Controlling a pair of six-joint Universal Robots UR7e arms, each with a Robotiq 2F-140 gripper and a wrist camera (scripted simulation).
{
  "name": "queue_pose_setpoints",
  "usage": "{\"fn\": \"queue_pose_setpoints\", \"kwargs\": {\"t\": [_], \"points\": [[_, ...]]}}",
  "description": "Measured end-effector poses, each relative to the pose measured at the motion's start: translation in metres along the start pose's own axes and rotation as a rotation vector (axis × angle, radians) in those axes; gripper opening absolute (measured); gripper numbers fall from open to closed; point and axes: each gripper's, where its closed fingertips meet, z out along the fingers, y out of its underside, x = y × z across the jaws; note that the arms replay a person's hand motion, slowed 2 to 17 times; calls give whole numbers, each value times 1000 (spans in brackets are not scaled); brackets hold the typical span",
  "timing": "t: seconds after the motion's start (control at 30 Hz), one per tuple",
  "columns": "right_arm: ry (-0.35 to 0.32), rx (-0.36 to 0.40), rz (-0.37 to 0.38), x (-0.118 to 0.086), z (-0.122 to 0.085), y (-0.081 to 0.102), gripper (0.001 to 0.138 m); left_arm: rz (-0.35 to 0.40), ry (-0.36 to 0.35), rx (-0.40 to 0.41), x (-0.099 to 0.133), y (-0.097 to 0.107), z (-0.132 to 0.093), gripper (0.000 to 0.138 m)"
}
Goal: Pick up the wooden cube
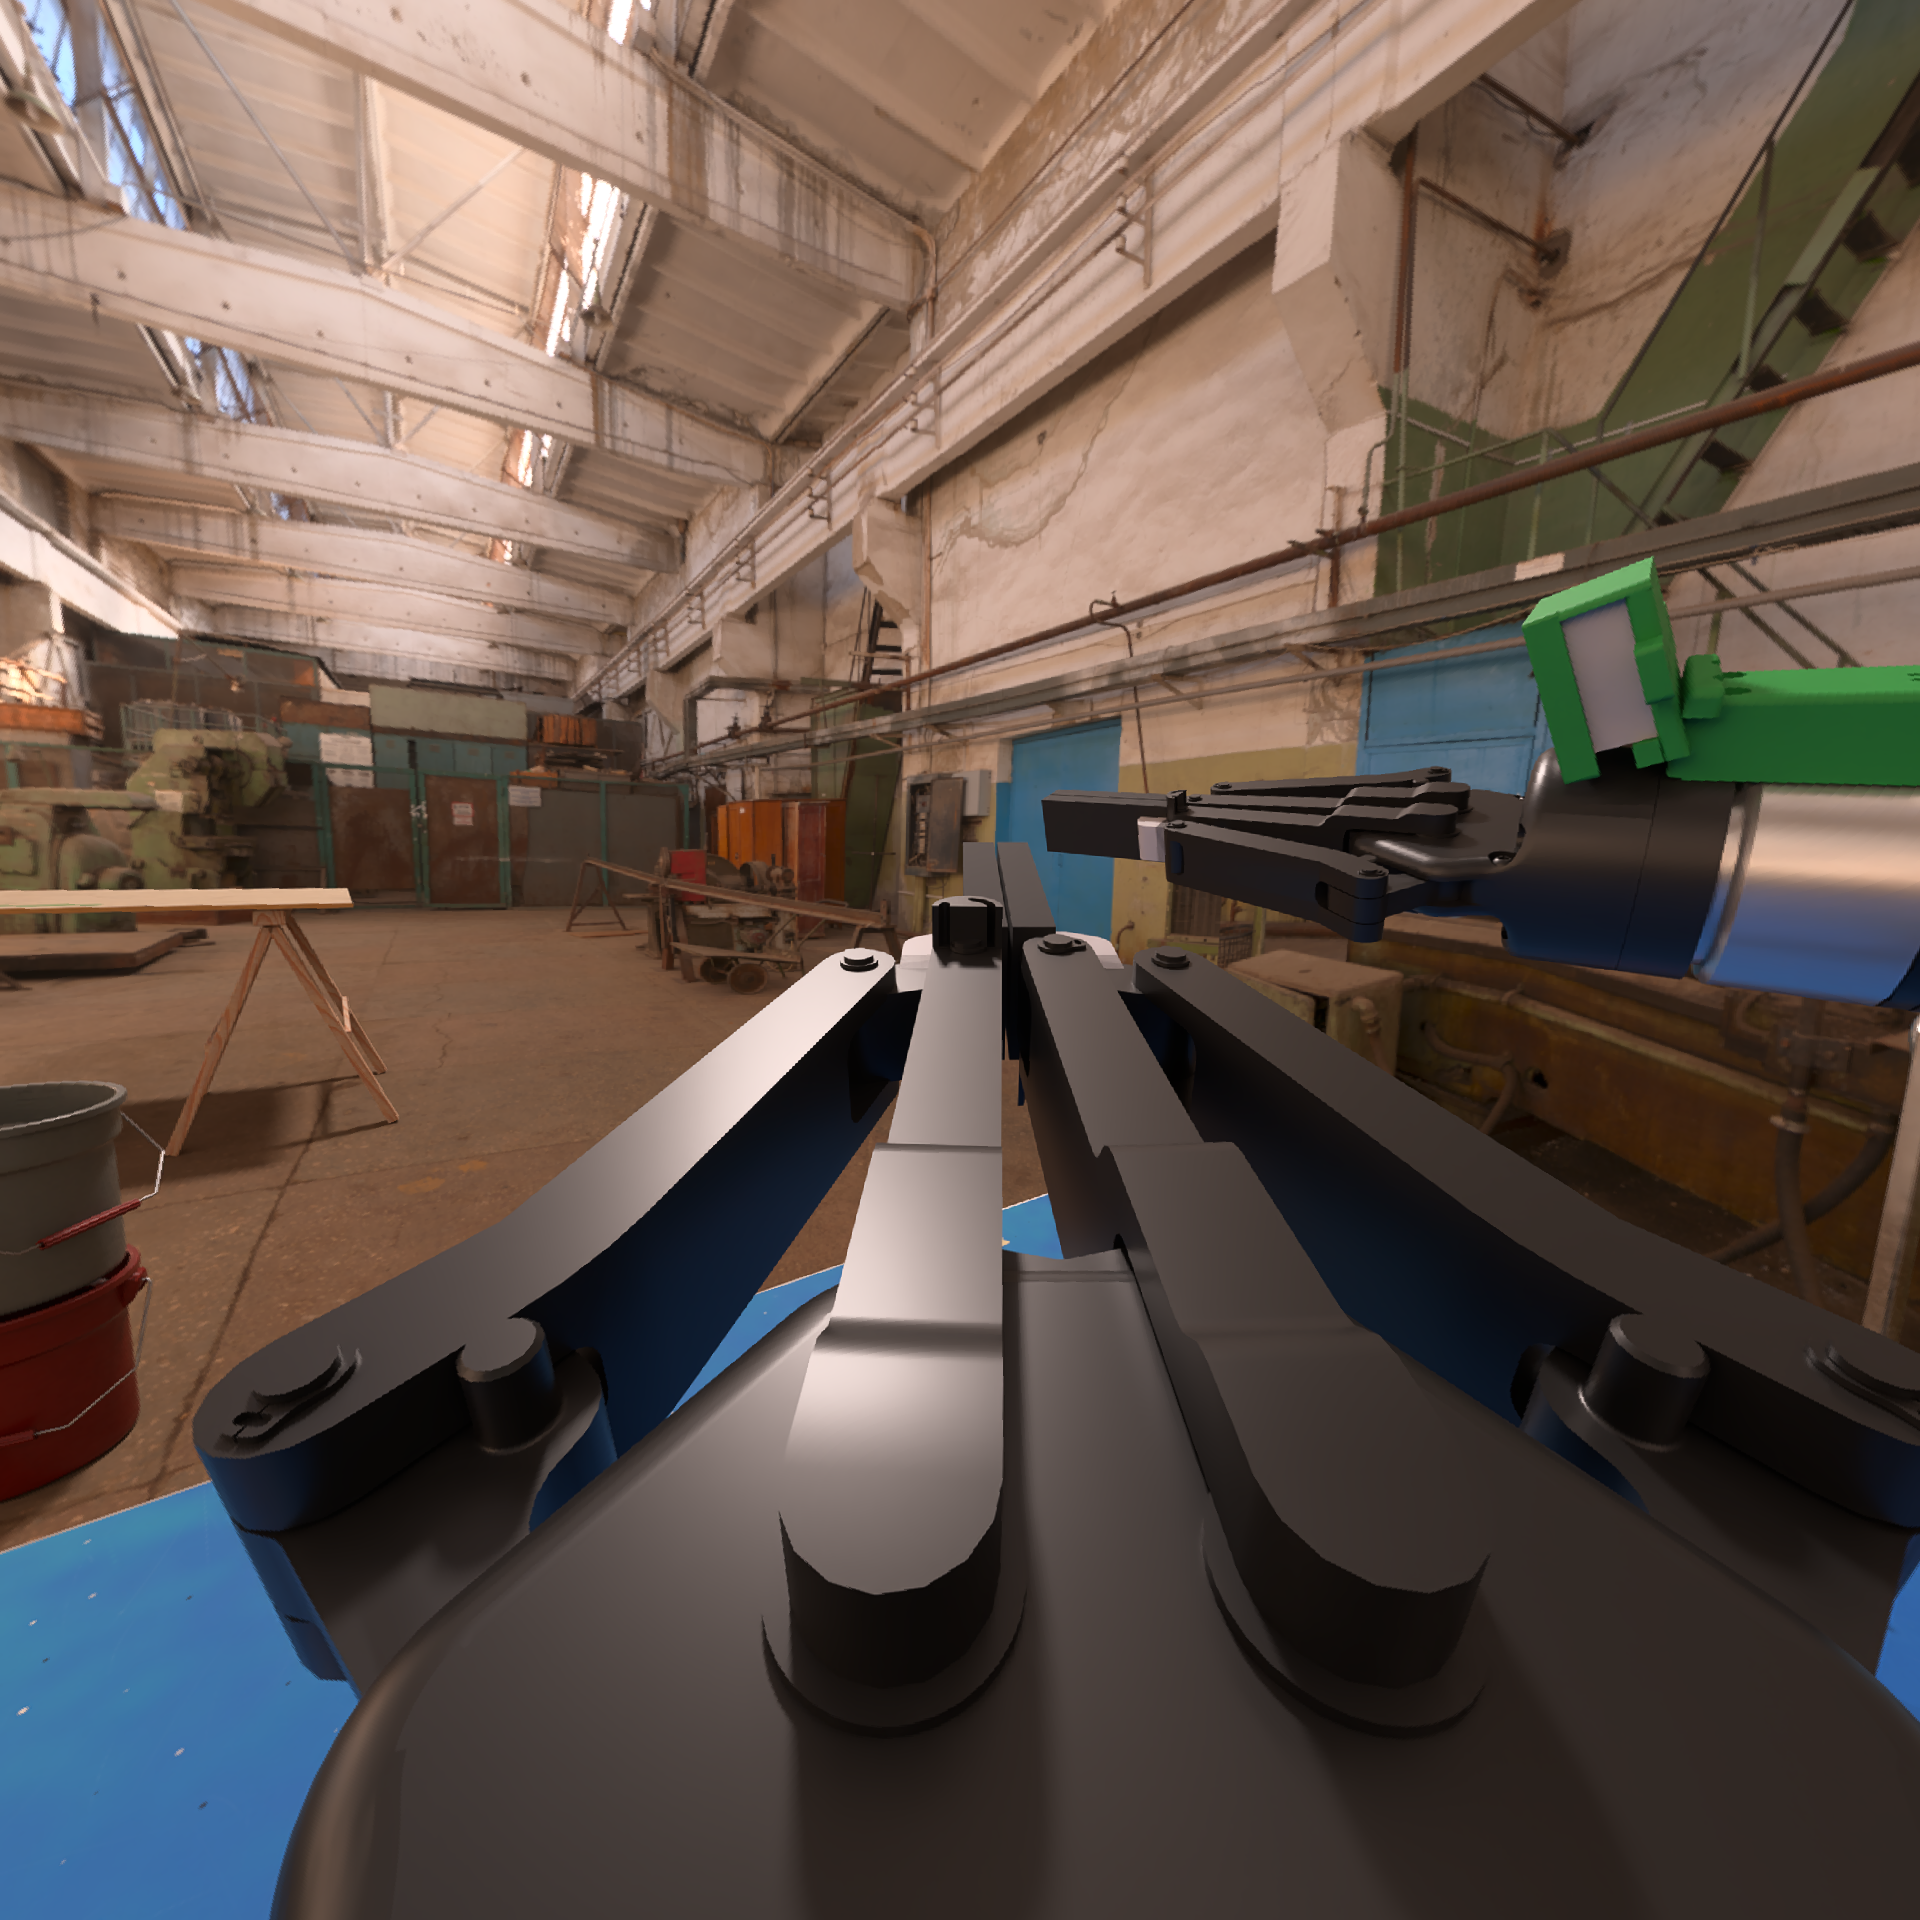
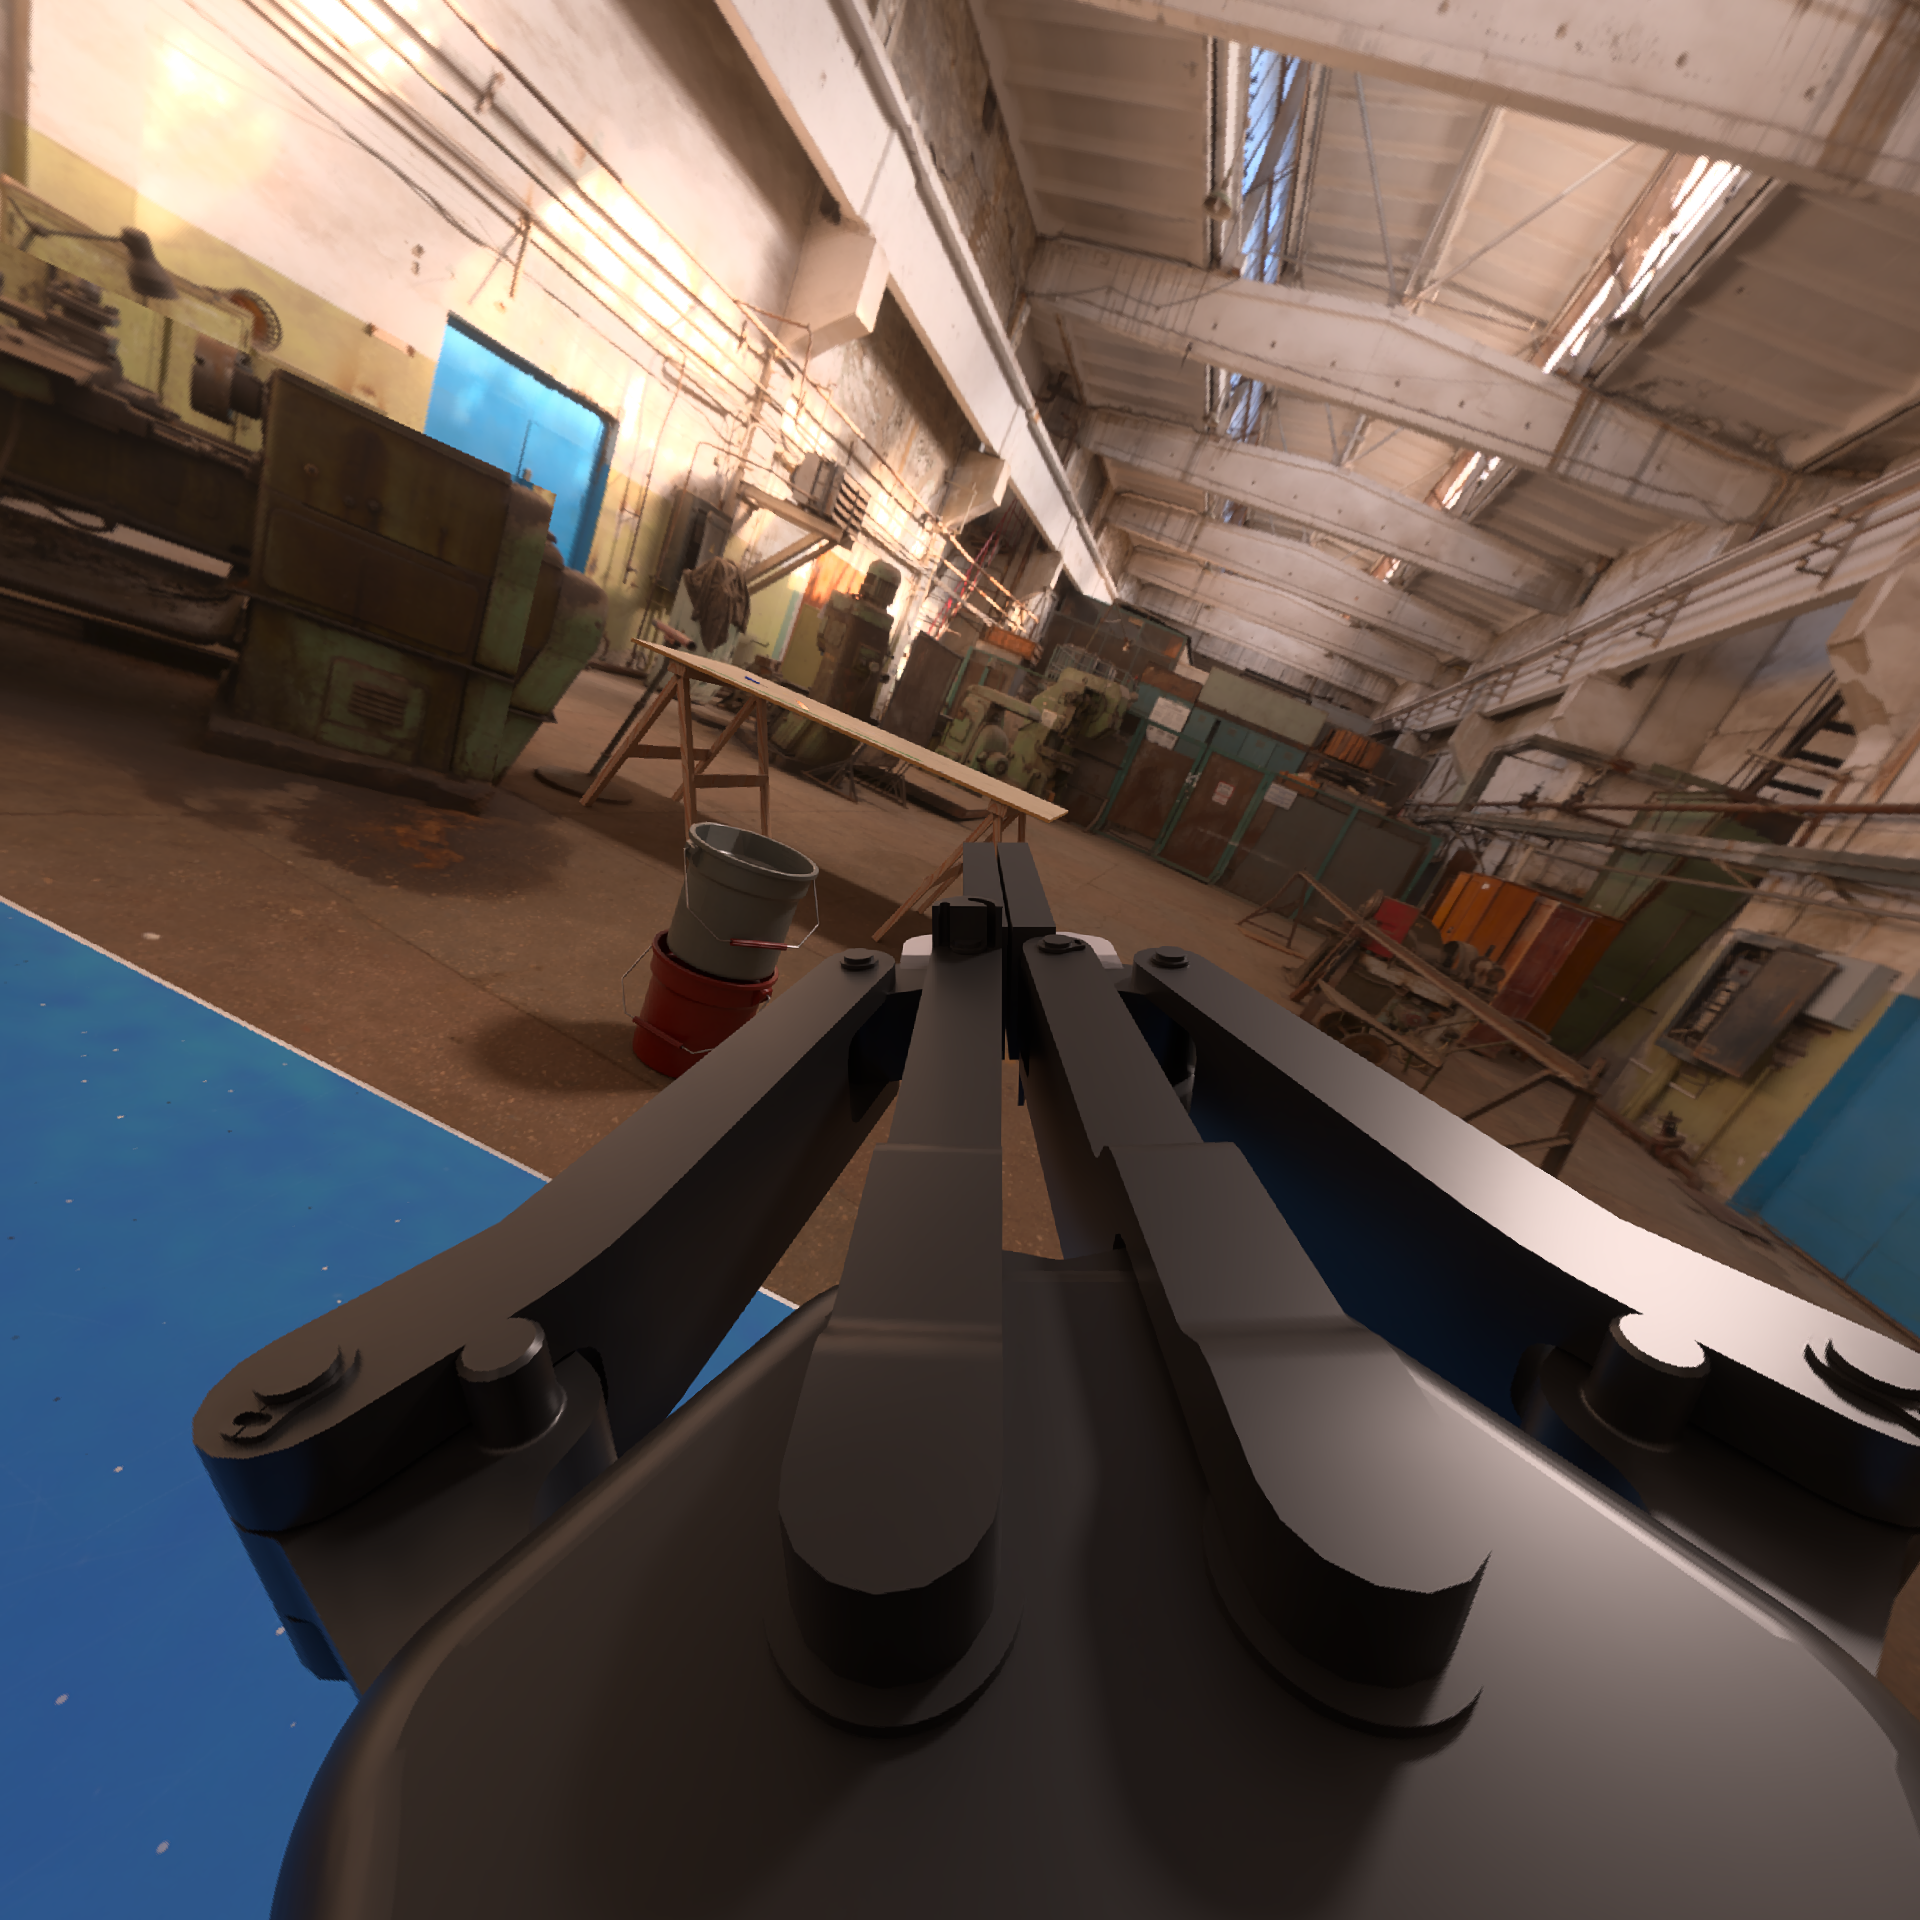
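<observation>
No wooden cube shows in either view. My left gripper (image 1: 1000, 868) is shut and empty, its two black fingers pressed together, pointing level out over the far edge of the blue table (image 1: 114, 1704). My right gripper (image 2: 1000, 868) is also shut and empty, pointing out past the blue table (image 2: 187, 1247). The right gripper also shows in the left wrist view (image 1: 1081, 826) at the upper right, fingers together, pointing left, with a green camera mount (image 1: 1621, 675) on its wrist.
Beyond the table lies a workshop hall. A grey bucket stacked in a red bucket (image 2: 727, 945) stands on the floor; it also shows in the left wrist view (image 1: 62, 1278). A plank on sawhorses (image 2: 831, 727) and old machines (image 2: 364, 582) stand farther off.
</observation>
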Motion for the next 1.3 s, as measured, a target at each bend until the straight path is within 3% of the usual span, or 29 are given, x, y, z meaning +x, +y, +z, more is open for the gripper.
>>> {"fn": "queue_pose_setpoints", "kwargs": {"t": [1.3], "points": [[-1, 0, 3, 3, -4, 2, 1, -4, 5, -8, 1, 3, 1, 1]]}}
